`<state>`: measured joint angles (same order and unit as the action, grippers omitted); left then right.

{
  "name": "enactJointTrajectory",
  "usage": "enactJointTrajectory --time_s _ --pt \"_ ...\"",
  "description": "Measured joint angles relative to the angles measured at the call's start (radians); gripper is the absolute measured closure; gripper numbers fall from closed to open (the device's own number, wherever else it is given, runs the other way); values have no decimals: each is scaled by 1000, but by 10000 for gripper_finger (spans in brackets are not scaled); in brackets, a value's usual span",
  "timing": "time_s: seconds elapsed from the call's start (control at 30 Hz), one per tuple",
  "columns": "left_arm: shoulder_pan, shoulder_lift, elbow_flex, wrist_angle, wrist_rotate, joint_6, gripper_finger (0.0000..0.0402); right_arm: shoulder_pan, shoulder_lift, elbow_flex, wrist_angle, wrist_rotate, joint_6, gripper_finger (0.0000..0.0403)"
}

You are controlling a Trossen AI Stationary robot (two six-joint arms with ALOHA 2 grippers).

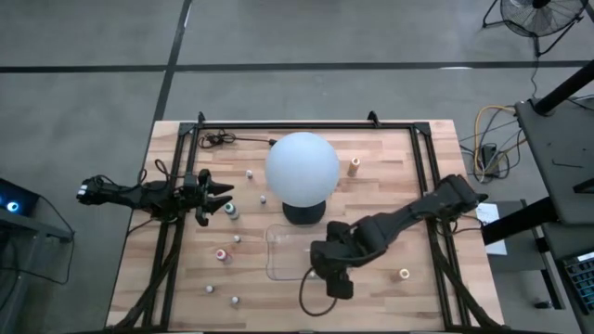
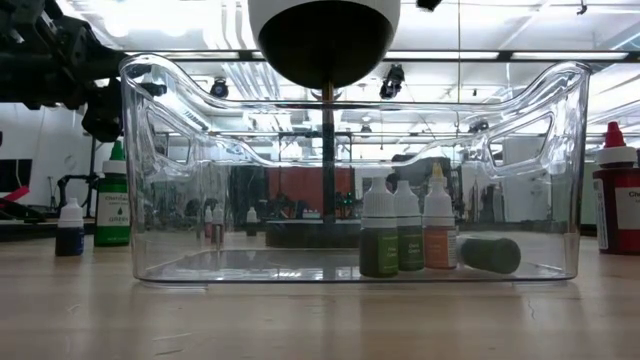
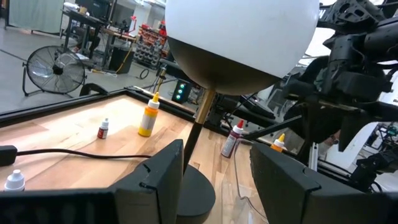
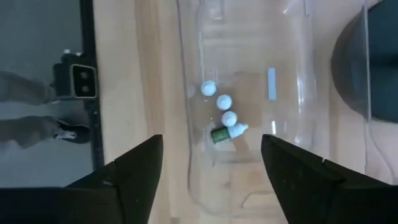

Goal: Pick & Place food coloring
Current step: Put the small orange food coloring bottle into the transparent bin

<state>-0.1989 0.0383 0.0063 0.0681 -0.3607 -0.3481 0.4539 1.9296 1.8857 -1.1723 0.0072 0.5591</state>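
The food coloring is a set of tiny bottles. Three stand upright point(image 2: 407, 238) in the clear tray point(image 1: 278, 243), and a dark green one point(image 4: 224, 133) lies on its side beside them. Others stand scattered on the wooden table: a teal one point(image 1: 231, 211), a pink one point(image 1: 222, 254), an orange one point(image 1: 355, 165) and a yellow one point(image 1: 405, 274). My right gripper point(image 4: 211, 146) hangs open above the tray's near right part, pointing steeply down, with nothing between its fingers. My left gripper point(image 1: 218, 197) waits level at the table's left side, open and empty, next to the teal bottle.
A white globe lamp point(image 1: 302, 167) on a dark round base point(image 1: 303, 211) stands mid-table, just behind the tray. A black cable point(image 1: 232, 140) lies along the far edge. A black frame rail point(image 1: 425, 167) borders the table. A larger red bottle point(image 2: 615, 200) stands right of the tray.
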Motion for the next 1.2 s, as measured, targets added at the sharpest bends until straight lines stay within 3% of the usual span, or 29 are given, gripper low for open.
enactJointTrajectory --time_s 0.27,0.73,1.2 --pt "0 0 0 1 0 0 241 50 -108 -100 -3 15 161 110" --pt "0 0 0 2 0 0 241 96 -447 -544 0 75 399 121" --pt "0 0 0 1 0 0 241 21 -731 -897 1 214 451 117"
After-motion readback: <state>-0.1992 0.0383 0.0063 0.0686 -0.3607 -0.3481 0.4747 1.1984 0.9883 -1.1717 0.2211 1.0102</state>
